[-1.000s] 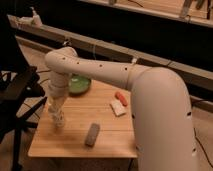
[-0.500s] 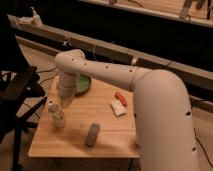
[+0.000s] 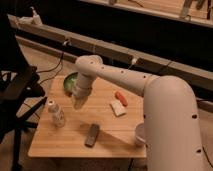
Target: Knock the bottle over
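one tool (image 3: 78, 102) hangs from the end of the white arm (image 3: 120, 80), low over the wooden worktop (image 3: 75, 140), at the left-centre of its surface. whether it is open or closed cannot be told; the tip is a pale blur against the wood. it is empty as far as the view shows, with nothing visibly held.

just to the tool's left stands the bottle (image 3: 56, 114), small and clear, with a white cap and a pale label. it is upright on the worktop, near the left edge, and a narrow strip of wood shows between it and the tool, so the two look apart, though only just.

behind the tool, partly hidden by the arm's wrist, a green bowl (image 3: 70, 82) sits near the back-left part of the worktop. toward the front, a dark flat rectangular object (image 3: 92, 135) lies on the wood, slightly tilted, well clear of the bottle. to the right of the tool lie a white block (image 3: 118, 108) and, touching or just beside it at the back, a small orange-red item (image 3: 121, 98). at the right edge a wide translucent cup (image 3: 140, 134) stands, partly covered by the robot's large white body (image 3: 172, 130).

off the worktop, a dark chair (image 3: 17, 95) stands at the left. along the far ledge (image 3: 60, 35), a white spray bottle (image 3: 35, 17) sits at the upper left, well away from everything else.
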Controlling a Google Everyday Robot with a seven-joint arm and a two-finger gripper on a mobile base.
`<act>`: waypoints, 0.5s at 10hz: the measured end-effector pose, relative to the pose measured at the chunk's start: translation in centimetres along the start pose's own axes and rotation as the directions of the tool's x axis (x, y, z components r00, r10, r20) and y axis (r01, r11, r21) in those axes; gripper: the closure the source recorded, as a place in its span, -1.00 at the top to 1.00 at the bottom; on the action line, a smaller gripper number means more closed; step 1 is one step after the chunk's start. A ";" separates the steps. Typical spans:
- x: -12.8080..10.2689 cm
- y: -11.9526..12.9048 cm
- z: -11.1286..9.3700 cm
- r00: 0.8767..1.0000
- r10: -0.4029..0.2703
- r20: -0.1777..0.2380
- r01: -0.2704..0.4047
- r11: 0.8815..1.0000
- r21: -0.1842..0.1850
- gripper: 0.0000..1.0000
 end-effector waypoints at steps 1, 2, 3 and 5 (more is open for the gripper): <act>-0.4 0.3 0.4 1.000 -0.006 0.000 0.006 1.000 -0.011 -1.00; -1.5 1.5 1.2 1.000 -0.026 0.003 0.026 0.999 -0.032 -1.00; -2.3 2.7 1.8 0.999 -0.048 0.003 0.048 0.998 -0.049 -1.00; -3.4 5.0 3.0 0.995 -0.103 -0.002 0.103 0.991 -0.085 -1.00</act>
